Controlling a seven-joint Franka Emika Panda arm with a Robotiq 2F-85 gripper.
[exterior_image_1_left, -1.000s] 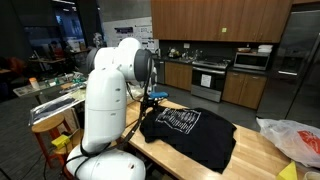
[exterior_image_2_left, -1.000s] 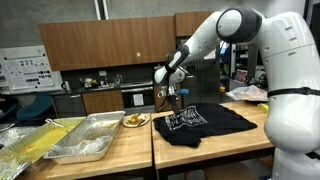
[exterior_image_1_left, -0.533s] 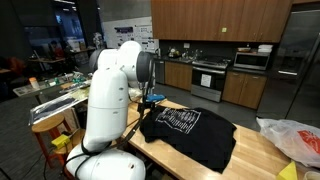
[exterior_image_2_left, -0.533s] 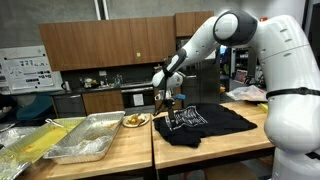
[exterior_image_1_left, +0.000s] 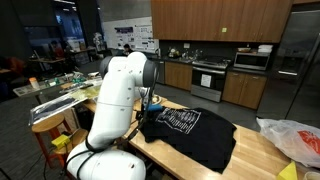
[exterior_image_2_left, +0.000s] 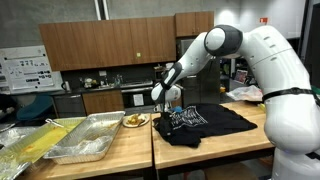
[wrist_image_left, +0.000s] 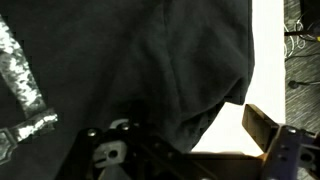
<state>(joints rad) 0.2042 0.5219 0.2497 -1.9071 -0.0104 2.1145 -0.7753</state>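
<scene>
Item: black T-shirt (exterior_image_2_left: 208, 122), with a white printed graphic (exterior_image_2_left: 186, 119) on the chest. It lies spread flat on the wooden surface (exterior_image_2_left: 215, 150), print side up. In both exterior views it covers the middle of that surface (exterior_image_1_left: 255, 155).

Jaws: apart, at full spread, holding nothing. They point down over the shirt's left edge in an exterior view, low above the cloth. Whether they touch it cannot be told. In the wrist view the black cloth (wrist_image_left: 120, 60) fills most of the frame. Its rumpled edge ends at the right against the pale surface, and one finger (wrist_image_left: 262, 125) stands just beyond that edge.

Arm: white robot arm (exterior_image_2_left: 215, 45), reaching in from the right of the scene and bent down toward the shirt.

Nearby:
- A small plate with yellow food (exterior_image_2_left: 135, 120), just left of the shirt.
- Two metal trays (exterior_image_2_left: 88, 140) further left on the adjoining surface.
- Yellow material (exterior_image_2_left: 30, 145) at the far left edge.
- A crumpled plastic bag (exterior_image_1_left: 292, 138) on the near right end of the surface in an exterior view.

Background: wooden kitchen cabinets (exterior_image_2_left: 95, 45) and a stove (exterior_image_1_left: 210, 80) along the far wall.
</scene>
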